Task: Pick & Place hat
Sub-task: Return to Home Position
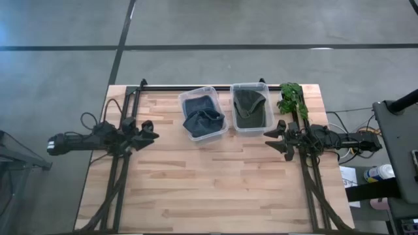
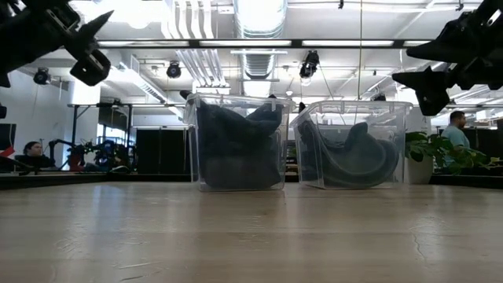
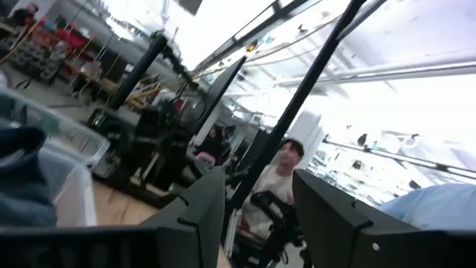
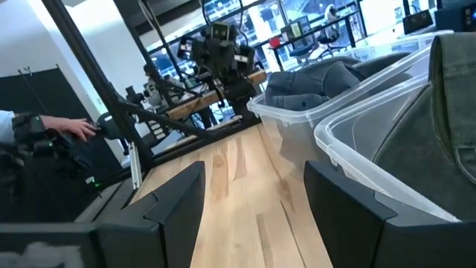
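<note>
Two clear plastic bins stand side by side at the table's far middle. The left bin [image 1: 204,113] holds a dark blue hat [image 1: 202,117] that bulges over its near rim. The right bin [image 1: 252,108] holds an olive-green hat [image 1: 250,106] lying inside it. My left gripper [image 1: 151,130] hovers open above the table, left of the blue-hat bin. My right gripper [image 1: 275,140] hovers open near the green-hat bin's near right corner. In the low view both bins [image 2: 236,143] [image 2: 351,145] rest flat on the wood.
A green leafy plant [image 1: 292,99] sits at the table's far right corner, just beyond my right arm. Wide bare wood [image 1: 215,183] stretches from the bins to the near edge. People show in the room beyond the table.
</note>
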{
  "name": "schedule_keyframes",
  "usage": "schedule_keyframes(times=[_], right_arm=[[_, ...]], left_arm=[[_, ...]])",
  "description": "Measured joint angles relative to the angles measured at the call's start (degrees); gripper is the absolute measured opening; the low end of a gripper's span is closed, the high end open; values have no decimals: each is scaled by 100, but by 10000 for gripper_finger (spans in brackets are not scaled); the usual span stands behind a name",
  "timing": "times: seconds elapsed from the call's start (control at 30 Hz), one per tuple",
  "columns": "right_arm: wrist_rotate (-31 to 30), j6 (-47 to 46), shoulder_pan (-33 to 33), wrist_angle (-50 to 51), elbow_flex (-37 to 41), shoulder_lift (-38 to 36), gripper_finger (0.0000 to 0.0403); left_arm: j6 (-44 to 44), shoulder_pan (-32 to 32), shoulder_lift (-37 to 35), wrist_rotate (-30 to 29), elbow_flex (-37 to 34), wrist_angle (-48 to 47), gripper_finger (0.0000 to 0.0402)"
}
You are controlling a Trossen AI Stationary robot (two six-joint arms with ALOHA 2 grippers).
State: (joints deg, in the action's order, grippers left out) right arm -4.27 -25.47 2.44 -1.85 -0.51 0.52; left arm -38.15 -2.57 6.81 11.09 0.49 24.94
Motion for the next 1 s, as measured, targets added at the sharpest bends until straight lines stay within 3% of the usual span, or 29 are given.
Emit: schedule_keyframes(times=[0.17,0.7,0.77,0.87,0.93,1.0], right_arm=[[2,0,2,2,0,92,224],[17,0,2,7,0,156,224],[17,0,2,7,0,150,224],[17,0,2,7,0,150,224],[16,0,2,7,0,153,224],[15,0,2,7,0,154,224]], left_arm=[[4,0,-661,-2,-3,36,153],[9,-7,-671,41,-9,173,153],[604,-7,-673,573,-11,-60,153],[2742,19,-673,1509,-13,-989,153],[3876,33,-674,1535,-13,-1729,153],[4357,59,-676,1165,-13,-2064,153]])
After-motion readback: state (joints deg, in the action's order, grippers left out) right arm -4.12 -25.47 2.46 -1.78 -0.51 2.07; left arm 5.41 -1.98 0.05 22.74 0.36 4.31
